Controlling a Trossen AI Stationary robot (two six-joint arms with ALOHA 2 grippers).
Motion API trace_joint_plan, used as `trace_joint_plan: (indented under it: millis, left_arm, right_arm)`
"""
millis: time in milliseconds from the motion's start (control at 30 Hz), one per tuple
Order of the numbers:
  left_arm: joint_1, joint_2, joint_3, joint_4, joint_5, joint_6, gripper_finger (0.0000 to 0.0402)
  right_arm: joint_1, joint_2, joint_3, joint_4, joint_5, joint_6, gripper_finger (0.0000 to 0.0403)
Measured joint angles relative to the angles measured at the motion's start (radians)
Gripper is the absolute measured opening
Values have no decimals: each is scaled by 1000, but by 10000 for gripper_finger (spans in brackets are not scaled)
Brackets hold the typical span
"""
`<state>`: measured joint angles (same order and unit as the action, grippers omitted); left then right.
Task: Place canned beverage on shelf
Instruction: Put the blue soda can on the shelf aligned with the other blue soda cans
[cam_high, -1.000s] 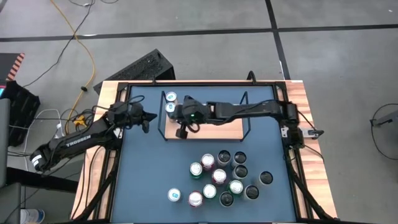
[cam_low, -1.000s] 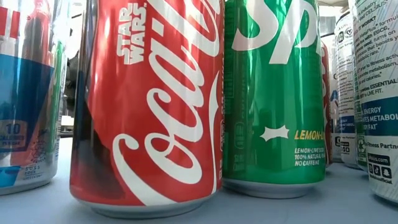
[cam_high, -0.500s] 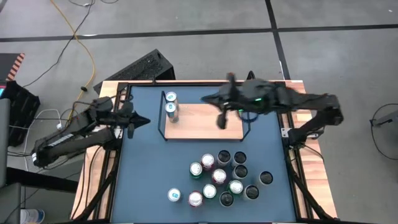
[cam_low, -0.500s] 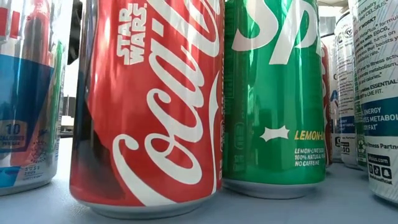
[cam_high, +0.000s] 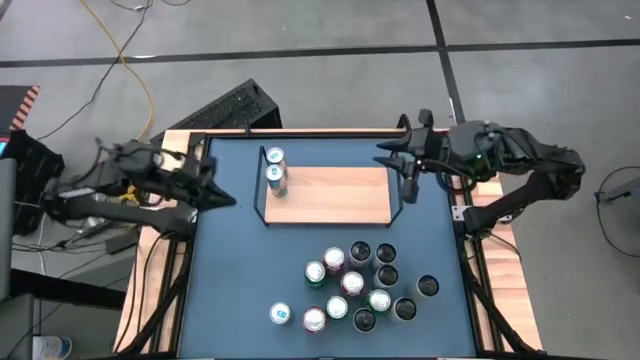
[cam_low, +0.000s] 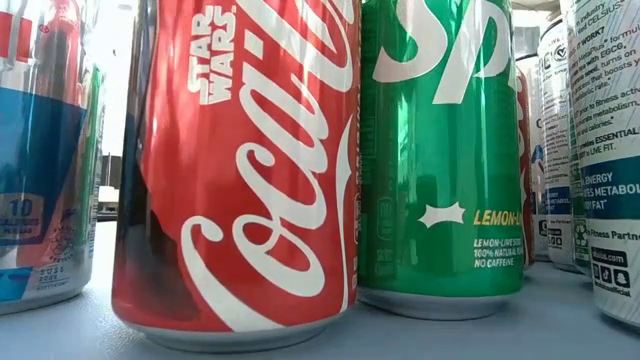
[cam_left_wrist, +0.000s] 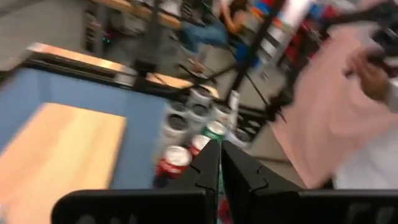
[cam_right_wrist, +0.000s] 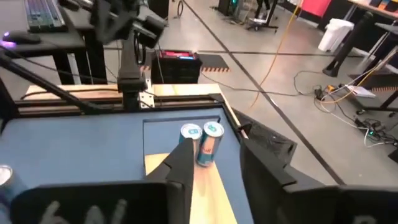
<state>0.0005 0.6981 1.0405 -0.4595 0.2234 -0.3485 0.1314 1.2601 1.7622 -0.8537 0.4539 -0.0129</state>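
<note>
Overhead view alone shows the whole layout: two cans (cam_high: 274, 167) stand at the left end of the shelf (cam_high: 330, 194), and a cluster of about a dozen cans (cam_high: 355, 285) sits on the blue desk (cam_high: 230, 270). Low view shows only can walls close up. Left gripper (cam_high: 222, 195), fingers closed and empty, is off the shelf's left; right gripper (cam_high: 400, 160), fingers parted and empty, hovers by its right end.

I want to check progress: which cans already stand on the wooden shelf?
Only the two blue-and-silver cans at the shelf's left end stand on it; all the others sit grouped on the blue tabletop.
</note>
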Motion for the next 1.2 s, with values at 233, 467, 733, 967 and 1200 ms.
trace_joint_plan:
  millis: [233, 467, 733, 967, 1200]
  left_arm:
    - [-214, 270, 145, 11, 40, -203, 58]
    - [-378, 468, 344, -26, 3, -216, 124]
    - [-495, 711, 597, -474, -100, -80, 164]
    - [-532, 874, 646, -494, -97, -56, 193]
    - [-574, 943, 644, -487, -152, -71, 247]
  right_arm:
    - [0, 3, 0, -60, -4, -69, 179]
    - [0, 3, 0, -72, -4, -102, 218]
    - [0, 2, 0, -122, -4, -154, 227]
    - [-1, 2, 0, -154, -7, -177, 227]
    - [-1, 2, 0, -191, -12, -207, 227]
